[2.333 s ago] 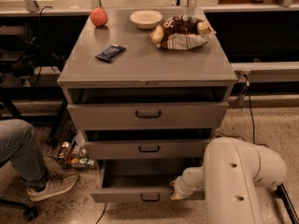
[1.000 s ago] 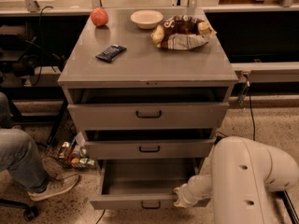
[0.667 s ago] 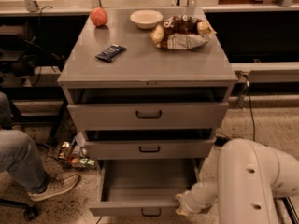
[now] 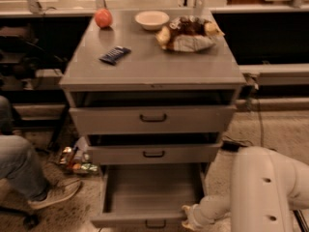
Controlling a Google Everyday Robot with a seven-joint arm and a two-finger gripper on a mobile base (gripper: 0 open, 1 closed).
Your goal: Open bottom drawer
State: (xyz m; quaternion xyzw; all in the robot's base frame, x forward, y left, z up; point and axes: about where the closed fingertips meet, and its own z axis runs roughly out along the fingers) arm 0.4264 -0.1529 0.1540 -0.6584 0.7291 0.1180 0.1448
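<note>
White arm (image 4: 263, 192) occupies the lower right, its bulky link upright and its forearm reaching left and downward. Gripper (image 4: 189, 217) sits low, beneath the bench (image 4: 145, 69) front edge, toward the right corner.

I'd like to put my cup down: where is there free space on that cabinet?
The front of the cabinet top is bare, right of the dark wrapper. The back is crowded: apple, bowl, snack pile. The open bottom drawer looks empty, but the claw sits at its front right corner.

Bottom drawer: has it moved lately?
Yes. The bottom drawer has slid farther out from under the middle drawer; the hand is at its front corner.
</note>
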